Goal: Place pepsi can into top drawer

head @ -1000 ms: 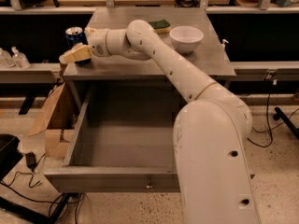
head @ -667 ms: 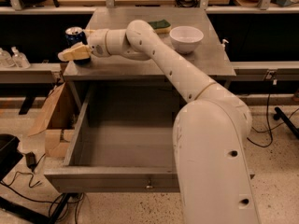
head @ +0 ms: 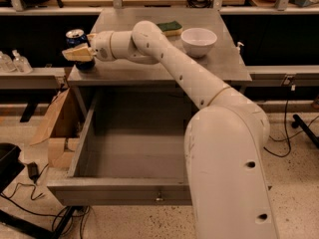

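The top drawer (head: 124, 192) is seen pulled open, a plain grey metal box with nothing in it, so placing is judged still undone. The glossy, cylindrical pepsi can (head: 76, 36) is found at the brushed tabletop's (head: 149, 71) front-left corner, with the pincer (head: 79, 54) set against it; whether it is clamped cannot be told.

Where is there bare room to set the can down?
The top drawer floor is bare wall to wall. On the tabletop, the front-right strip before the white bowl is free. Crowded: front-left corner, gripper at the pepsi can.
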